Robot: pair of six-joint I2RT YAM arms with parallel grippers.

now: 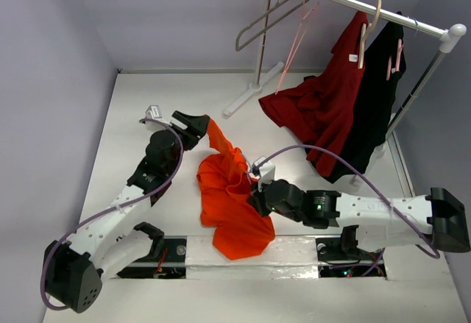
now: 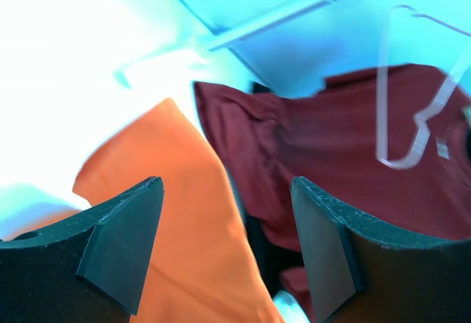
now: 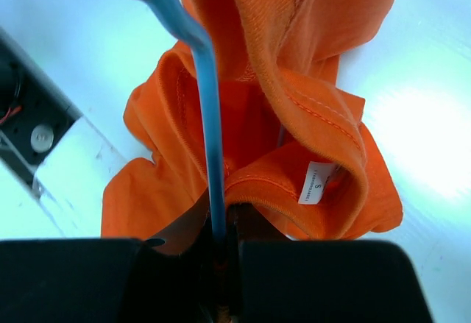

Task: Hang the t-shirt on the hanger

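Orange t-shirt [image 1: 232, 205] lies bunched at the centre of the white counter [image 1: 147, 95] in the overhead view. We see one narrow strip of it rising toward the upper left and ending just beside the left claw [image 1: 197, 128]. In the left wrist view, the left claw [image 2: 224, 220] stands wide, its two dark fingers [image 2: 121, 249] well apart. The t-shirt [image 2: 184, 213] shows in the gap beyond them, and we cannot tell whether the cloth touches either finger.

The right claw [image 1: 255, 190], at centre frame, sits against the right edge of the heap. Its own camera shows the right claw [image 3: 221, 264] clamped tight on the light-blue hanger [image 3: 210, 117]. The hanger's thin bar runs from bottom centre to the top left of the frame, in front of the folds of the t-shirt [image 3: 316, 117]. A small white tag [image 3: 315, 183] sits inside the collar, to the right of the bar.

At the upper right of the overhead view, a dark red shirt [image 1: 324, 102] and a black garment [image 1: 375, 95] hang from a rack [image 1: 360, 6]. A pink hanger [image 1: 294, 43] and a beige hanger [image 1: 265, 18] hang to their left.
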